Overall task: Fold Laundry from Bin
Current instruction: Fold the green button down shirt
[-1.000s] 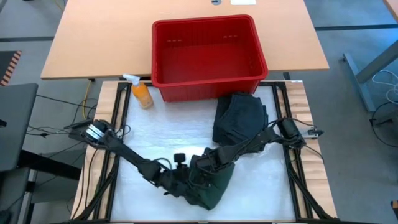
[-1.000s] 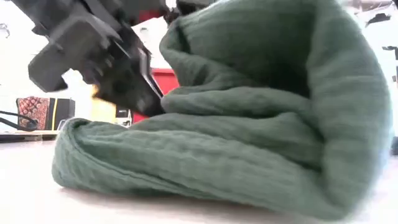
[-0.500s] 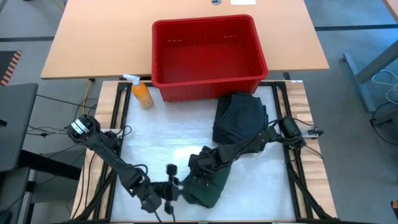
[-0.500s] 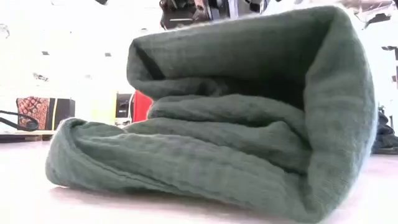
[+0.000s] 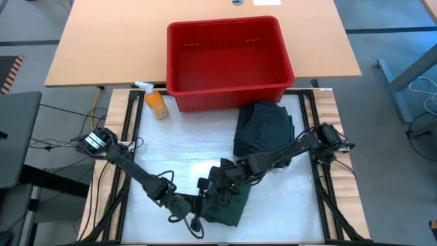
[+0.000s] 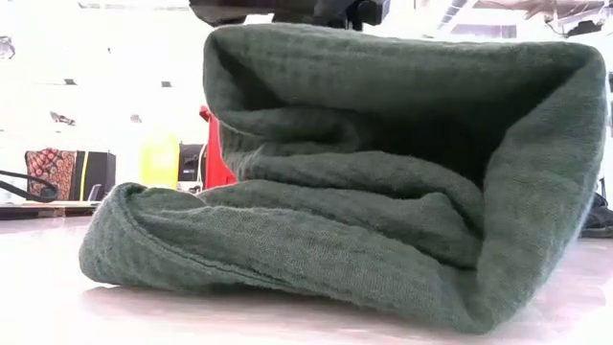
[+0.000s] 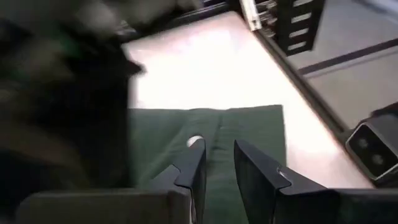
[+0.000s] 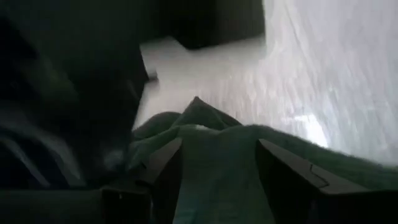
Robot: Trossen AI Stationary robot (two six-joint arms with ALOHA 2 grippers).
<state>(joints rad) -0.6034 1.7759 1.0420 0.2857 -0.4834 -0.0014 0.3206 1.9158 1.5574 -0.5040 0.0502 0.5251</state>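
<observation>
Sitting lower centre of the high view: dark green garment (image 5: 229,201) bunched on the white table (image 5: 184,150), with the left gripper (image 5: 198,208) parked at its left edge, fingers (image 7: 194,163) slightly parted over the cloth, gripping nothing. Pressing down on top: right gripper (image 5: 222,179), fingers (image 8: 163,163) spread around a raised fold, can't tell if pinching. Lying further up: black laundry pile (image 5: 263,126) below the red bin (image 5: 225,55).

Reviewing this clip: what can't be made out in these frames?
- Low view: the green garment fills the picture and hides most of the red bin and both grippers.
- High view: where the left gripper meets the cloth is too small to read.
- Right wrist view: one side is dark blur; whether the right gripper pinches the cloth is unclear.
</observation>
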